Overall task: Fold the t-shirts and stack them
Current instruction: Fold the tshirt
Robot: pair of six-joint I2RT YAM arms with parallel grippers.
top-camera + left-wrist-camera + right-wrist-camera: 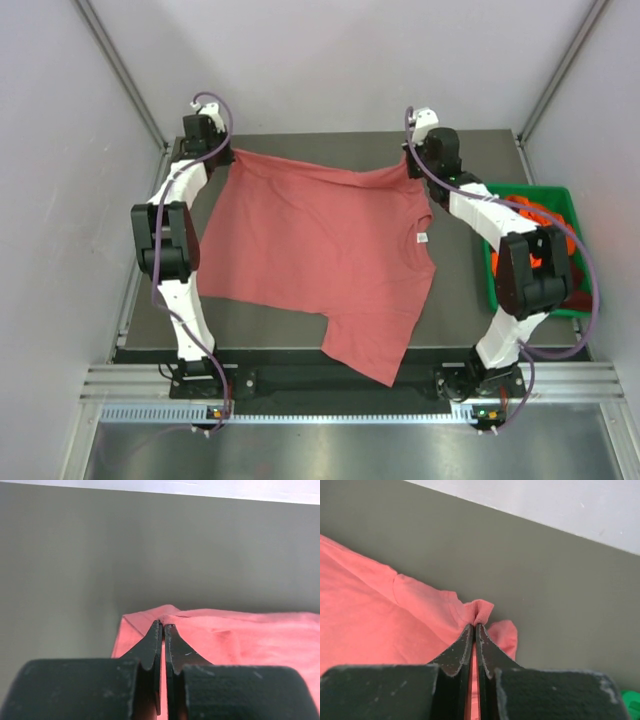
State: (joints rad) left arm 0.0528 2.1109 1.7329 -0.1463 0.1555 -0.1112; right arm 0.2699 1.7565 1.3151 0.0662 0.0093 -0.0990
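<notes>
Salmon-pink t-shirt [320,240] spread across table [460,300], far corners held by left gripper [163,626] and right gripper [474,625], both jaws clenched on fabric, green bin [555,192] at right table edge, orange t-shirts [535,212] bundled inside.

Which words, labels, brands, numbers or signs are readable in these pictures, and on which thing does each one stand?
No text can be read in any of the three views.
Small white tag on the salmon-pink t-shirt: it may carry print, but it is too small to read.
Green bin: no marking visible.
</notes>
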